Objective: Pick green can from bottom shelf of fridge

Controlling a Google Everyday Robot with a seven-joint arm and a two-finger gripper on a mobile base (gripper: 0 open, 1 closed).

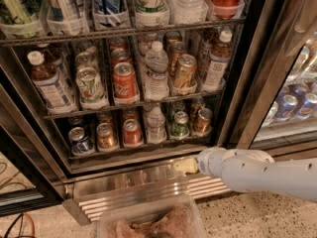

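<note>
The fridge (240, 78) fills the upper and centre frame, with its black frame running diagonally at right of centre. The bottom shelf (148, 148) lies just below frame centre and carries one front row of drinks in clear lanes. From left to right these are a blue can (79, 140), a gold can (105, 137), a red can (132, 133), a water bottle (156, 124), the green can (180, 125) and a gold-brown can (202, 121). The green can stands upright at the front of its lane, between the water bottle and the gold-brown can, right of centre on the shelf. More cans stand behind the front row. The gripper (185, 166) is at lower centre-right, in front of the ribbed steel base (133, 190). It sits below the shelf edge and almost directly under the green can, clear of it and touching no drink. Only its pale tip shows, so whether the gripper is spread or pressed together cannot be told. The white arm (262, 175) enters from the lower right edge and points left. A clear tub (148, 221) sits at the bottom edge, below the base. A second cooler with blue cans (288, 105) is at the right edge.
</note>
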